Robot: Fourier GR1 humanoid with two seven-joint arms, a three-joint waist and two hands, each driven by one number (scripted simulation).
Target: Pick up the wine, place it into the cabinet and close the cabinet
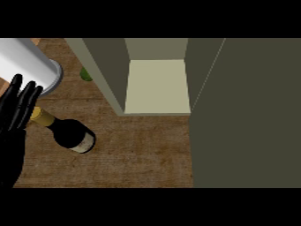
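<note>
Rising from the lower left edge, the left hand shows black, fingers straight and together, tips pointing up the view; it has hold of nothing. Just right of it stands the wine bottle on the brown counter, upright, yellow-capped neck toward the hand's fingers, dark body angled toward lower right. Cannot tell whether the fingers touch the neck. Farther up the view, a white cylinder stands in the upper left corner. A small green object peeks out beside the cabinet. The cabinet stands open, pale shelf showing inside; its dark door fills the view's right side.
</note>
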